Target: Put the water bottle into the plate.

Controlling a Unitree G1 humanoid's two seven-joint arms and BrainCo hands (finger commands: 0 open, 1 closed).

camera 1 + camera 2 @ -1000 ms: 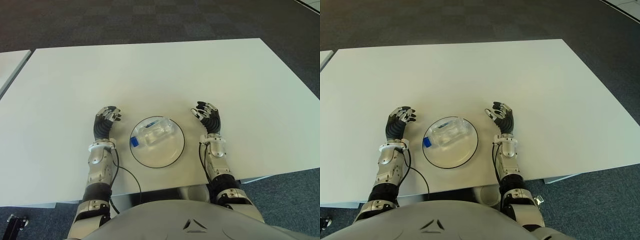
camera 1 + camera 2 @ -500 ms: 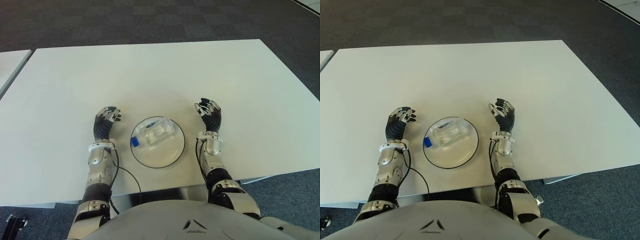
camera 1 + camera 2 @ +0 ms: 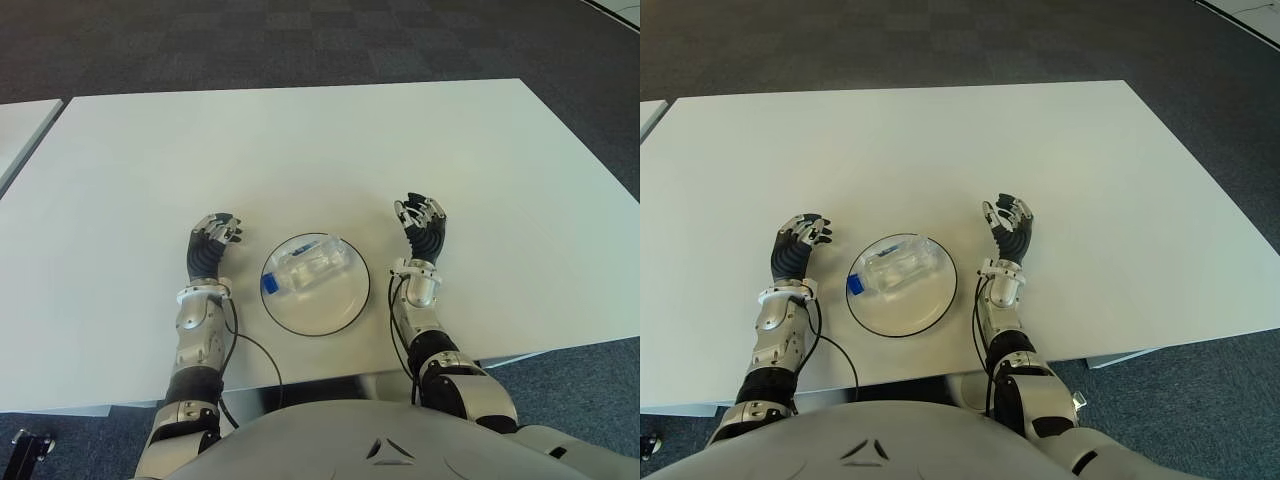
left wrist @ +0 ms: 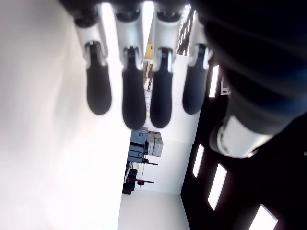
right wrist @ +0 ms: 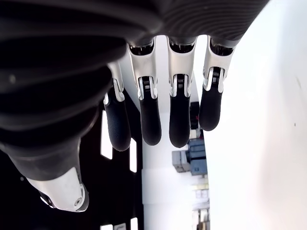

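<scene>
Clear water bottle [image 3: 307, 270] lying on its side inside the round white plate [image 3: 340, 305], blue cap [image 3: 268, 284] pointing toward the left hand's side and the near edge. Plate with a thin dark rim, sitting flat on the white table [image 3: 300, 150], close to the near edge and right between the two hands. Bottle resting wholly within the rim, tilted a little on the diagonal, touched by neither hand.

Left hand [image 3: 211, 245] showing just beside the plate on the left, apart from it, fingers loosely extended and holding nothing. In the left wrist view, four dark fingertips [image 4: 134, 93] side by side, straight, nothing between them and the palm, pale tabletop alongside. Thin black cable [image 3: 243, 345] running along the table from the left wrist toward the near edge.

Right hand [image 3: 422, 228] showing to the right of the plate, a short way off it, palm turned inward toward the plate, fingers up and relaxed, empty. In the right wrist view, fingers [image 5: 149, 120] hanging straight and slightly apart, gripping nothing, white table surface on one side. Right hand held above the tabletop, left hand at or just over it.

Second pale table edge [image 3: 20, 130] peeking in at far left. Dark carpet [image 3: 300, 40] beyond the far side of the table. Robot's grey chest [image 3: 380, 445] filling the bottom of the eye views.
</scene>
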